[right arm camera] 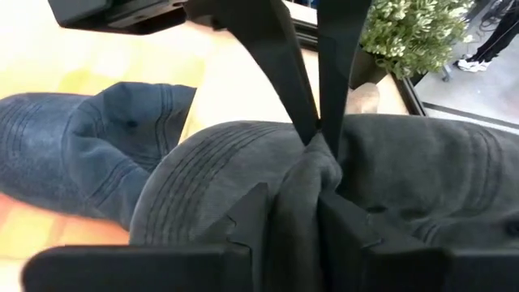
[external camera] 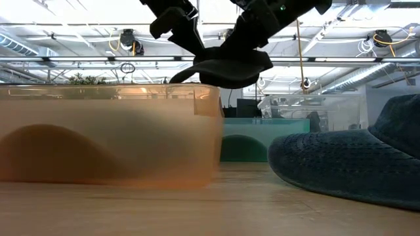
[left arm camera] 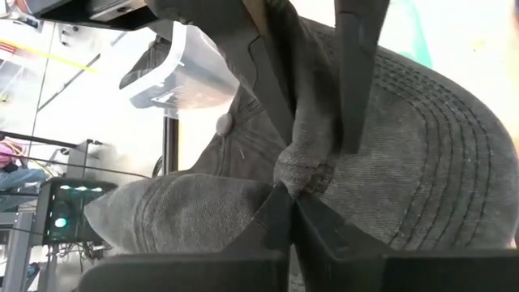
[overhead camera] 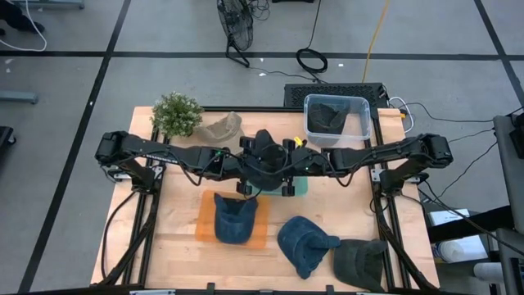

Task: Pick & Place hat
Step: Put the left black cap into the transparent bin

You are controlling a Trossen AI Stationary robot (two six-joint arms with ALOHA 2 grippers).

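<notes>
Closest to our low camera sits the orange bin, blurred, with a blue hat to its side; above them both grippers hang in mid-air over the table's middle, sharing one dark grey hat. Our left gripper has its fingers pressed together on a bunched fold of that hat's cloth, and our right gripper has its fingers around the same ridge of fabric from the opposite side, narrowed onto it. So we hold the hat between the two hands, neither arm nearer than the other, its brim pointing to the front, across the line between the arms. What the coming move turns on, we judge, is which hand lets go, since the hat hangs from both. From above we see a teal bin just under the grippers and a clear bin behind; only the wrist views show the pinch itself.
</notes>
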